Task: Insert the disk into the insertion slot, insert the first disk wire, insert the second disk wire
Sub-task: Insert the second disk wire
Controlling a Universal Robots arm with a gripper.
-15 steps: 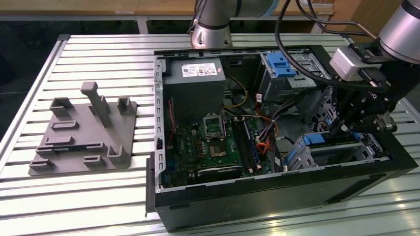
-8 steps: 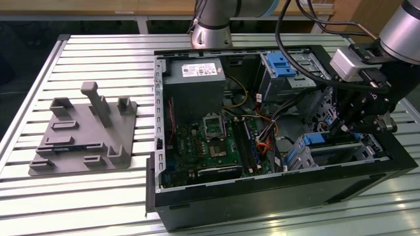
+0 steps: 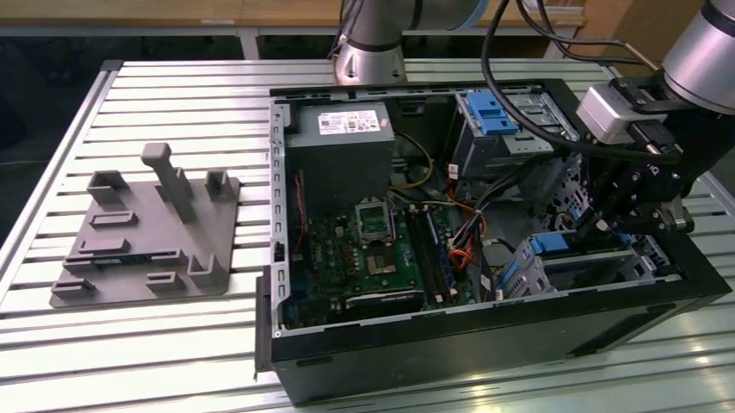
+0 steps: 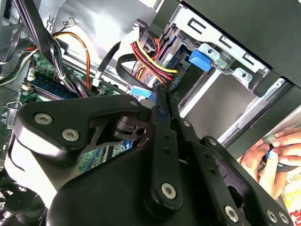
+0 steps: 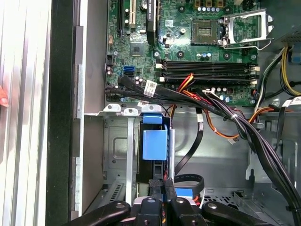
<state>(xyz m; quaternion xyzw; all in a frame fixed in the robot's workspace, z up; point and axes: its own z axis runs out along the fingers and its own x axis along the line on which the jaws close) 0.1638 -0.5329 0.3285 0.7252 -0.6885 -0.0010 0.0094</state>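
Inside an open black computer case lying on a slatted metal table, the robot's black gripper is reaching down at the exterior view's right end of the case. Its two fingers are pressing close together, clenched on a thin blue connector at the end of a flat dark cable, as the second wrist view is showing.

The disk is sitting edge-up in the insertion slot, a grey sheet-metal bay just beside the near right corner of the case. Only its bright blue plastic carrier is showing clearly in the first wrist view, as a blue block with a smaller blue tab above it; the silver body is mostly hidden.

A green motherboard is filling the middle of the case, with bundled black, red, yellow and orange wires crossing it. A grey fixture is standing on the table to the exterior view's left. A person's hand is resting outside the case.
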